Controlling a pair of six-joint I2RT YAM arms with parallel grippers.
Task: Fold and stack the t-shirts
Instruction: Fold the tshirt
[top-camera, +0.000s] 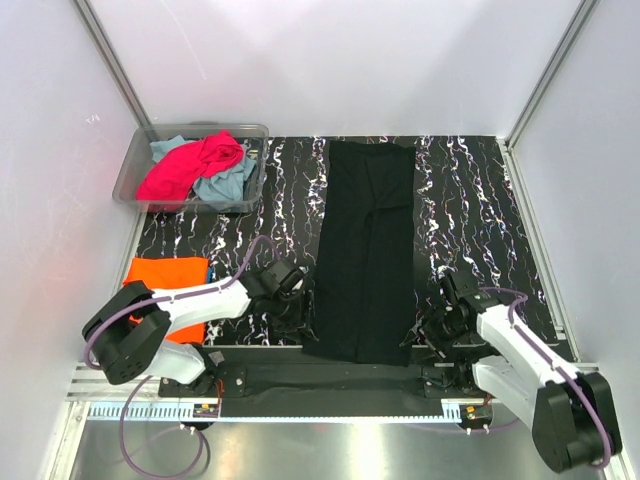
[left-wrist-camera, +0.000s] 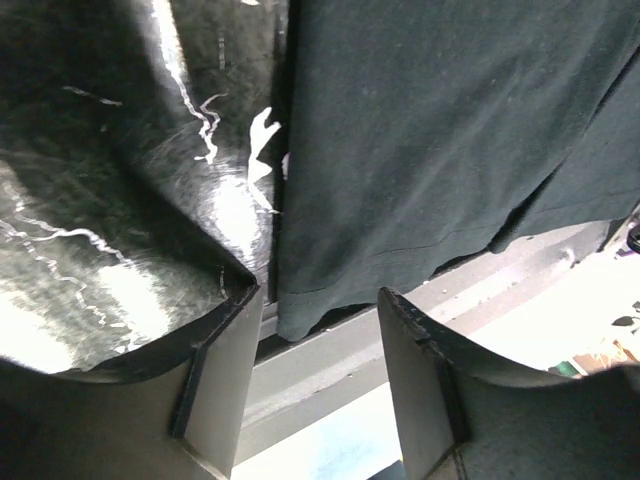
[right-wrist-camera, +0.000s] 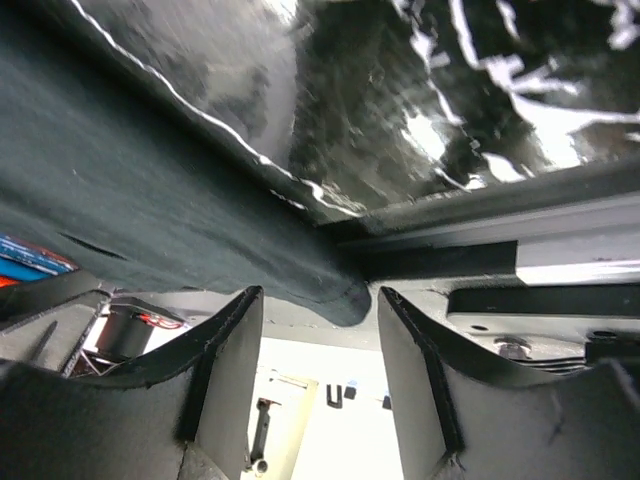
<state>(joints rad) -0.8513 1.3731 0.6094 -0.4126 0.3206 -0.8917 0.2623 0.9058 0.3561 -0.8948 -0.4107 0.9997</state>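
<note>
White walls stand round the black marbled table (top-camera: 470, 220). I see the black pair of trousers (top-camera: 365, 250) in the middle. It is a long strip running away from me, with its near hem at the front edge. My left gripper (left-wrist-camera: 318, 300) is at the near left corner and my right gripper (right-wrist-camera: 318, 295) is at the near right one. Both jaws are open, with a corner just ahead of each, not pinched. I think there is room to fold toward the far side. The orange t-shirt (top-camera: 165, 272) lies well off to the left. The pink t-shirt (top-camera: 190, 165) and teal t-shirt (top-camera: 235, 182) sit in the bin (top-camera: 135, 170).
</note>
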